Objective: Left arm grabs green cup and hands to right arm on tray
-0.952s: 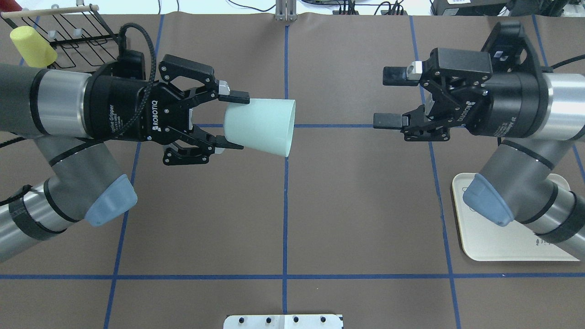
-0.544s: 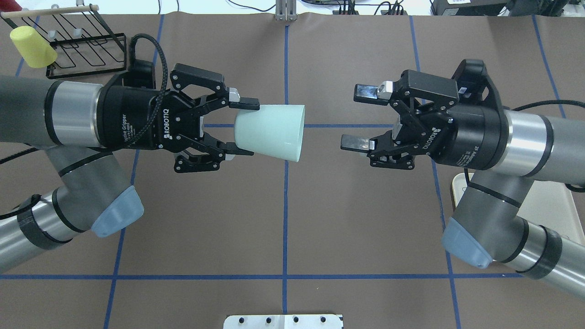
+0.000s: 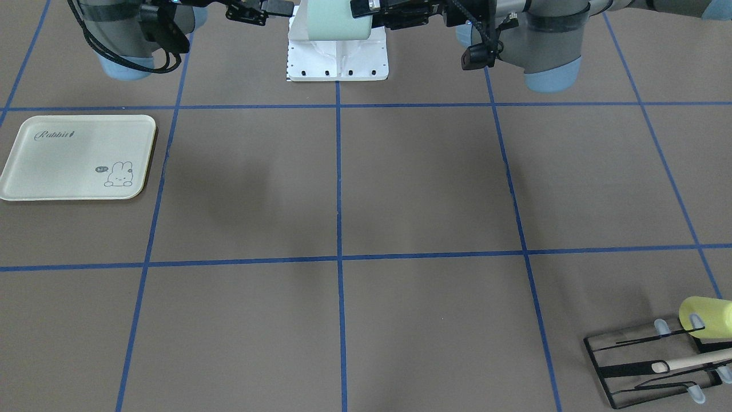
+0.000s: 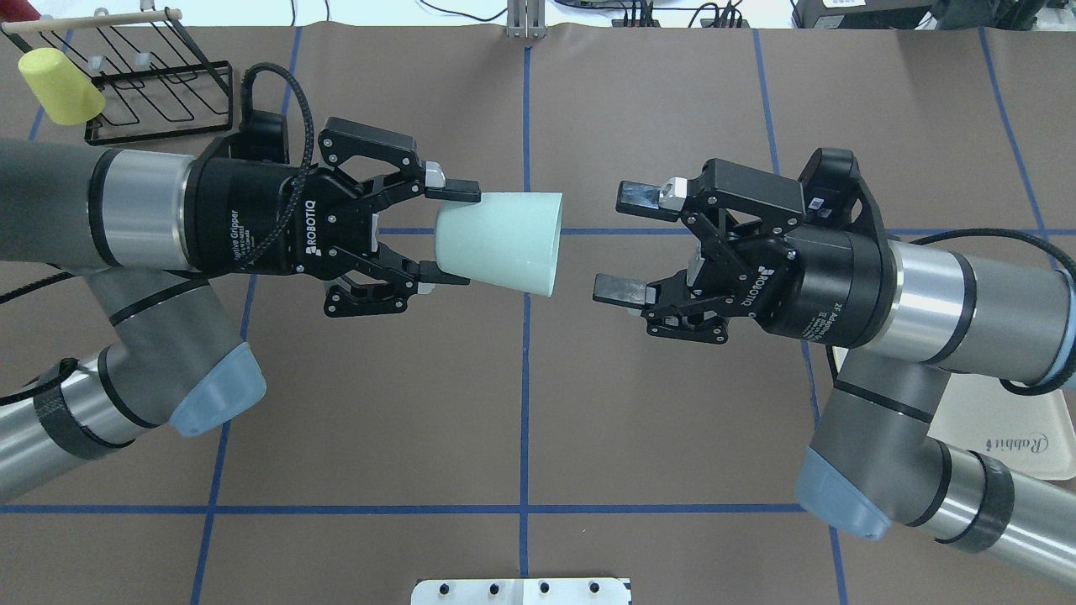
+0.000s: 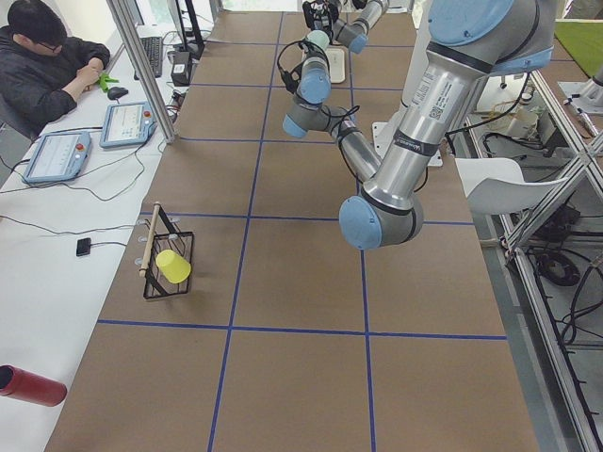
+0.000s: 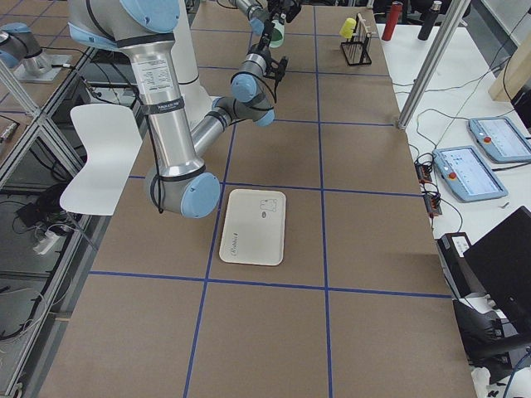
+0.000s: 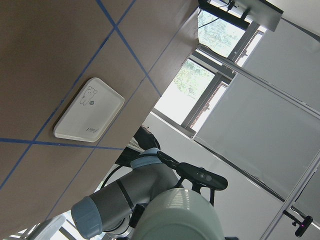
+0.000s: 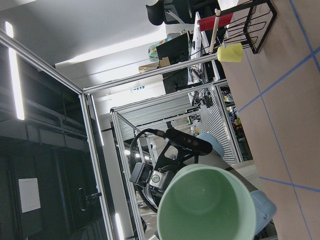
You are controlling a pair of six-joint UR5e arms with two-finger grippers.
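My left gripper (image 4: 458,237) is shut on the base of the pale mint-green cup (image 4: 502,241) and holds it sideways in the air, its mouth toward my right arm. The cup also shows in the front-facing view (image 3: 330,20), the left wrist view (image 7: 180,215) and the right wrist view (image 8: 207,205). My right gripper (image 4: 626,244) is open and empty, a short gap from the cup's rim, with its fingers spread level with the mouth. The cream tray (image 3: 77,157) lies on the table on my right side, partly under my right arm in the overhead view (image 4: 1009,424).
A black wire rack (image 4: 143,80) stands at the far left corner with a yellow-green cup (image 4: 59,84) on its peg. A white base plate (image 4: 521,591) sits at the near table edge. An operator (image 5: 47,56) sits beside the table.
My right arm has moved left toward the cup, its open gripper closing most of the gap. My left gripper with the cup has shifted slightly right and then held nearly still.
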